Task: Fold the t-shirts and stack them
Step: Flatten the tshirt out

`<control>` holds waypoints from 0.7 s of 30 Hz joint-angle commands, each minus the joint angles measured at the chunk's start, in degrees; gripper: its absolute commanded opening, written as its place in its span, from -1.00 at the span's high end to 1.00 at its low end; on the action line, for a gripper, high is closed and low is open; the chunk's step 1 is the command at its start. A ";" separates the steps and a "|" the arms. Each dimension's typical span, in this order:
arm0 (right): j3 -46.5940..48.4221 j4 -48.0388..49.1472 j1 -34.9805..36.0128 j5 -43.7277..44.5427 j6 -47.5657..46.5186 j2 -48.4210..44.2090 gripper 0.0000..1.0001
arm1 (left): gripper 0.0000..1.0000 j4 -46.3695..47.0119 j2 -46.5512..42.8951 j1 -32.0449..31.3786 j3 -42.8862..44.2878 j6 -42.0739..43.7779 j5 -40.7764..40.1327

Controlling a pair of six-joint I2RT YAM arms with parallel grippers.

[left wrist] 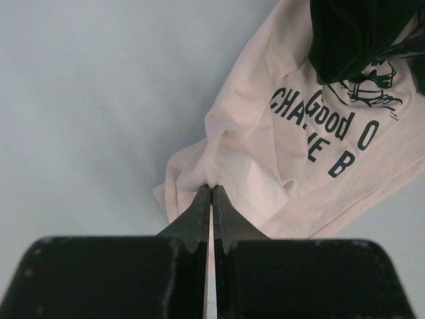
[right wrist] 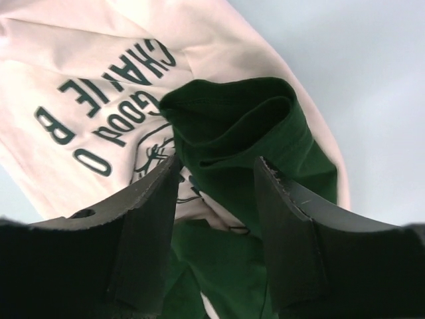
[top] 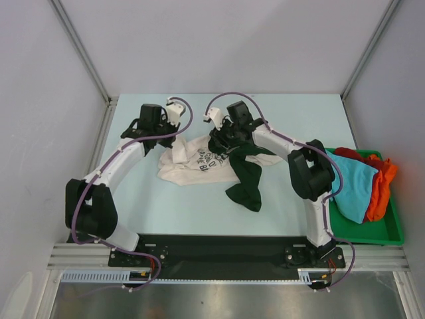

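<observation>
Nearest to the arm bases, the green shirt lay crumpled in the middle of the table, its far part resting over the cream shirt. Neither was folded, so I judged the step to be separating them. The right gripper stood open, one finger on each side of a green fold. Next it would need to close there and lift the green away. The left gripper was closed, pinching the cream edge. The print read "Good O", "CHA" and "E B", the rest hidden.
</observation>
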 commanded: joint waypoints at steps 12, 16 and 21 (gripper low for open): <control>5.31 -1.69 0.14 2.61 0.23 5.05 0.01 | 0.99 1.51 1.72 1.28 2.77 -1.69 0.81; 5.84 -0.63 0.05 3.31 0.84 5.75 0.03 | 0.99 1.34 2.08 1.28 3.12 -1.86 0.89; 6.46 -0.19 0.23 3.23 1.37 6.72 0.02 | 0.99 1.43 2.51 1.28 3.12 -2.04 0.81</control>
